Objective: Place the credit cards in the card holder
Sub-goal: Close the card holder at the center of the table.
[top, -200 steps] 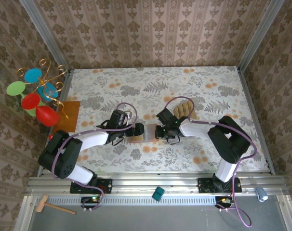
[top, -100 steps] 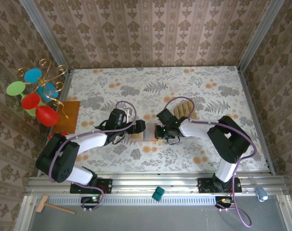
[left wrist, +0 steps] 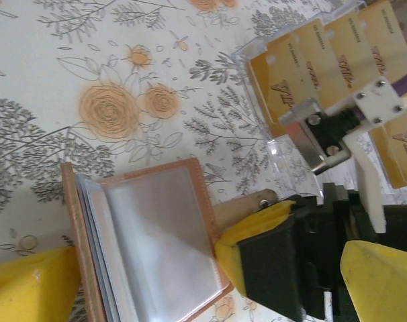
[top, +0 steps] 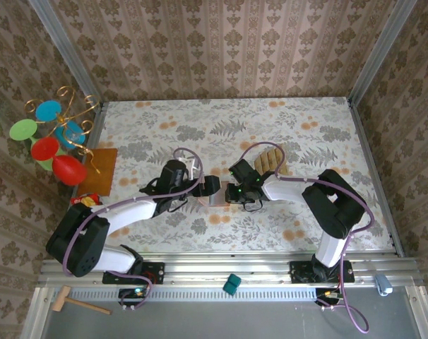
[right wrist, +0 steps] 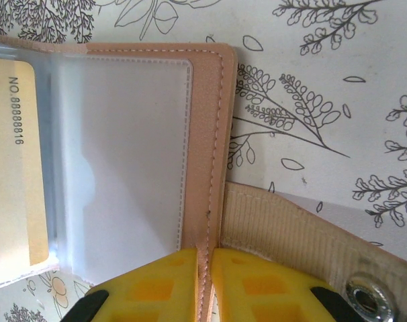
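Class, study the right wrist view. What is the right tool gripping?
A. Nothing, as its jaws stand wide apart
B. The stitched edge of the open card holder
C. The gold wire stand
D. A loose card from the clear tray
B: in the right wrist view the right tool is shut on the stitched edge of the open card holder, which lies on the floral table.

Printed along one credit card [right wrist: 12, 161] is "NO.8888816"
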Robot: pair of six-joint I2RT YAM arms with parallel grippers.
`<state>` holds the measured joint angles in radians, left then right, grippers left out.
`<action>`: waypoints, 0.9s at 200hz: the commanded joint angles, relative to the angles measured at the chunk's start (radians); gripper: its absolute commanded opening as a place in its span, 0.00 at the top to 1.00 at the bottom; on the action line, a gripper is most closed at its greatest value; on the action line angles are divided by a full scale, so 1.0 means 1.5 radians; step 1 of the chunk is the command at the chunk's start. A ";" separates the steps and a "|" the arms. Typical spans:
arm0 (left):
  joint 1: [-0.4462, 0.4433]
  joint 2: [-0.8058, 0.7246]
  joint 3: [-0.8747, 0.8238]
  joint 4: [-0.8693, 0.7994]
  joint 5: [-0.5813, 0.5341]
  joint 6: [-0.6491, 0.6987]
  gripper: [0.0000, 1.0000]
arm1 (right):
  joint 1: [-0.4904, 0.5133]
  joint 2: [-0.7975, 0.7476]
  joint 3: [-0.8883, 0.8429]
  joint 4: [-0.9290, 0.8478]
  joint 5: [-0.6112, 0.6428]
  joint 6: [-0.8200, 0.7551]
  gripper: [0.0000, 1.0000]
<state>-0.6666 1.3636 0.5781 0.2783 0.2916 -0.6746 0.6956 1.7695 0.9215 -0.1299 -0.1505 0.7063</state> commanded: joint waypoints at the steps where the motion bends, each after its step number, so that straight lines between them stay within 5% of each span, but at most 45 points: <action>1: -0.015 0.004 0.006 0.033 -0.001 -0.021 0.00 | 0.005 0.036 -0.004 -0.031 -0.007 0.002 0.83; 107: -0.040 0.024 0.011 0.060 -0.013 -0.034 0.00 | -0.092 -0.111 0.024 -0.076 -0.014 0.003 0.76; 180: -0.043 0.030 0.023 0.057 -0.012 -0.031 0.00 | -0.111 -0.168 0.010 -0.156 0.064 -0.025 0.59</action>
<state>-0.7208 1.4002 0.5793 0.3450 0.2802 -0.7124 0.5335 1.5452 0.9371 -0.2714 -0.1295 0.6968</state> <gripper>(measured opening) 0.999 0.403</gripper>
